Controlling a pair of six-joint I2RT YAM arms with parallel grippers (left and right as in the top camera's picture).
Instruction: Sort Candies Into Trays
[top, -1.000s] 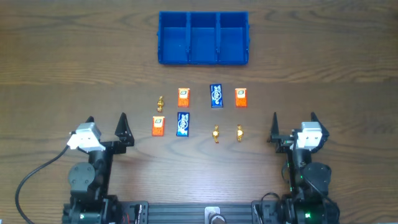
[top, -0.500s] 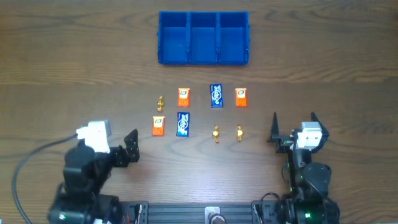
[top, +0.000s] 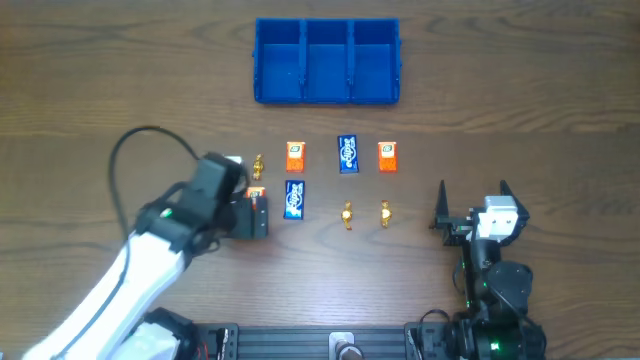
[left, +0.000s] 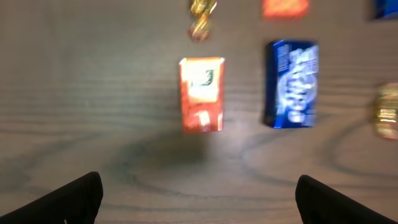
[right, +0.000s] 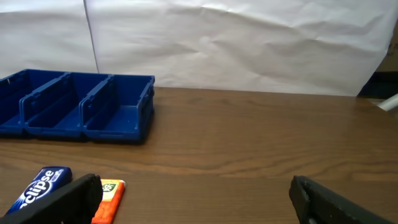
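Progress is nil, as far as the views show. The tray (top: 327, 98) sits at 12 o'clock on the table (top: 560, 120), and its three compartments all look bare. All eight candies lie loose on the wood between the tray and the arms, in two rough rows.

From 9 o'clock to 3 o'clock, the far row holds a gold sweet (top: 258, 166), an orange pack (top: 295, 156), a blue pack (top: 347, 154) and a second orange pack (top: 387, 156). The near row holds a third orange pack (left: 201, 94), a second blue pack (top: 294, 199) and two more gold sweets (top: 347, 215).

The left gripper (left: 198, 186) is at the 8 o'clock corner of the group, close to the third orange pack. Its fingers are spread wide with nothing between them. That pack lies flat on the table, untouched, with the second blue pack just beside it at 3 o'clock.

The right gripper (top: 472, 195) stands at 3 o'clock of the near row, apart from the nearest gold sweet. It is likewise spread and empty.

The first pick seems to be in hand, most likely that third orange pack. Everything is left to do: eight candies to carry over, presumably one kind to each compartment.
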